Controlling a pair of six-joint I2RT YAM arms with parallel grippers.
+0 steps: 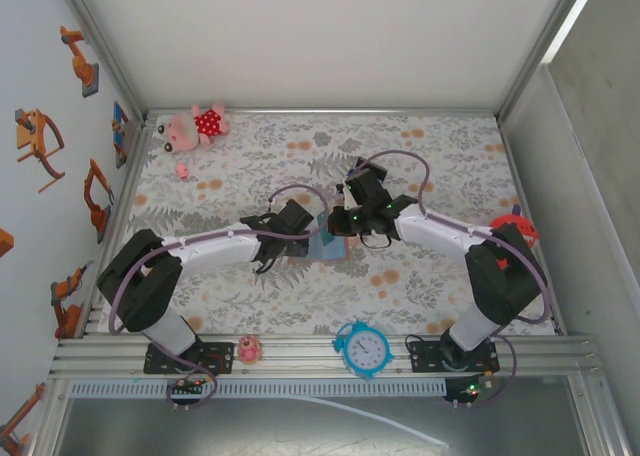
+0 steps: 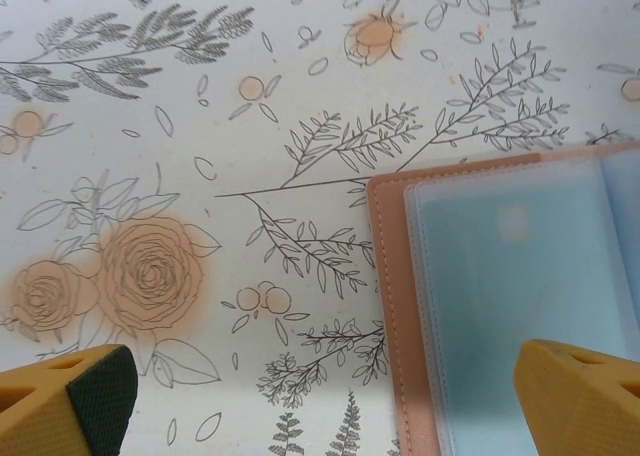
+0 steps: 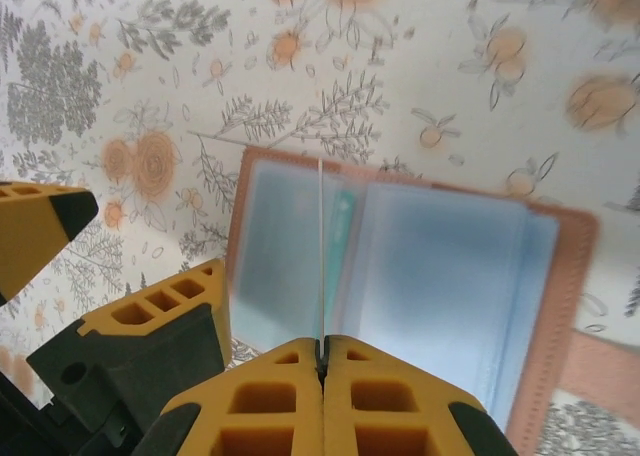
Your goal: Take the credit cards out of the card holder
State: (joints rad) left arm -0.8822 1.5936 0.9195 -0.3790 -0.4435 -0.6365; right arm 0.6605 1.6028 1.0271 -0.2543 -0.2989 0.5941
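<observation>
- At table centre in the top external view, both arms converge over the card holder [image 1: 325, 248], which lies on the floral tablecloth [image 1: 420, 166]. The left gripper [image 1: 295, 234] sits at its left edge and the right gripper [image 1: 345, 224] just above its far side. Neither pincer's opening is readable from this height.
- No loose card is seen on the cloth around the holder in this view.
- Left wrist view: the card holder [image 2: 385, 276] lies open and flat, tan leather rim outward, clear sleeves facing up. A pale teal card [image 2: 500, 276] sits inside the nearest sleeve.
- The left gripper [image 2: 325, 401] is spread wide and grips nothing. One of its fingers [image 2: 580, 396] is above the sleeve and the other is well out over bare cloth.
- Right wrist view: the right gripper [image 3: 321, 371] is pinched together on a thin sheet [image 3: 320, 246], which stands edge-on above the open card holder [image 3: 560, 306]. Whether this sheet is a card or a sleeve leaf cannot be told.
- A teal strip [image 3: 343, 226], probably a card edge, shows just beside the sheet.
- Status, as a judgement: the holder is open and extraction is in hand, but no card is confirmed out. Part of the card removal appears to remain.
</observation>
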